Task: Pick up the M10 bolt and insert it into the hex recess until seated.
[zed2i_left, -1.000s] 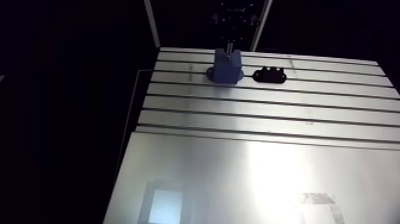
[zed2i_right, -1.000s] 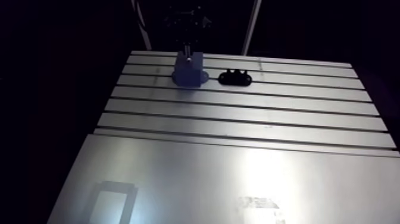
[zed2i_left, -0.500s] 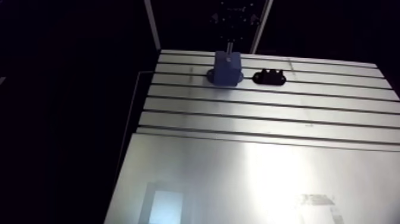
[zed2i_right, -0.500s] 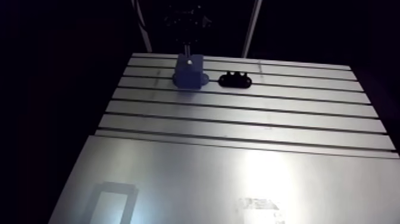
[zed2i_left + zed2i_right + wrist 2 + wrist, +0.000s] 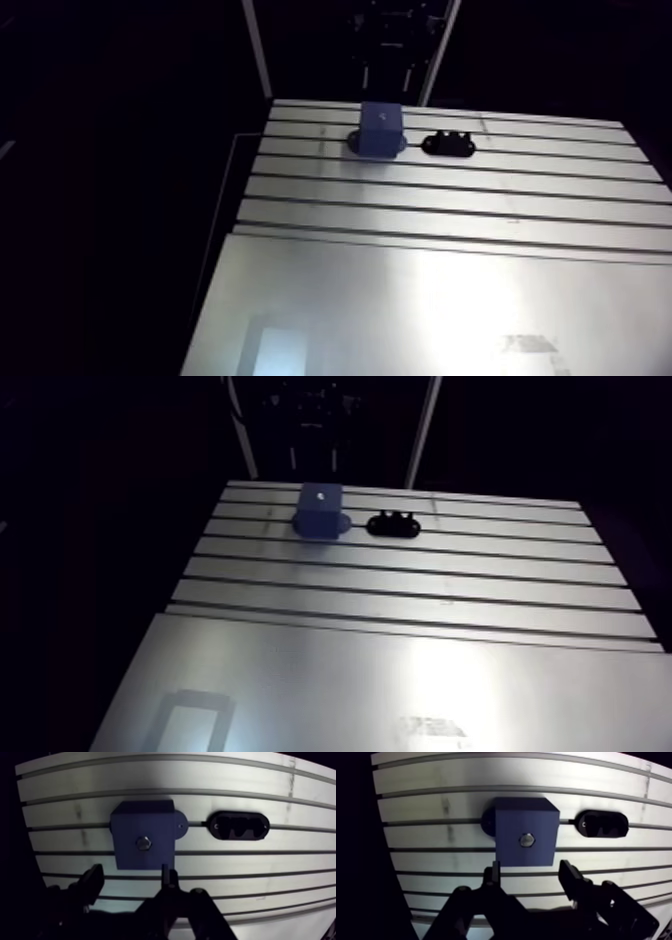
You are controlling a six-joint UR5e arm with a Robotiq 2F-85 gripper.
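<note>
Pincer (image 5: 531,872) lifted clear of block (image 5: 511,817) edge; bolt (image 5: 527,840) seated

I see the gripper (image 5: 386,70) as a dark shape hanging above the slotted table (image 5: 420,300). Straight beneath it, clear of it, a blue block (image 5: 379,130) stands on the table, with a pale spot (image 5: 381,117) on top, too small to identify. Off to the gripper's side, a black holder (image 5: 447,144) lies just beside the block, apart from it.
</note>
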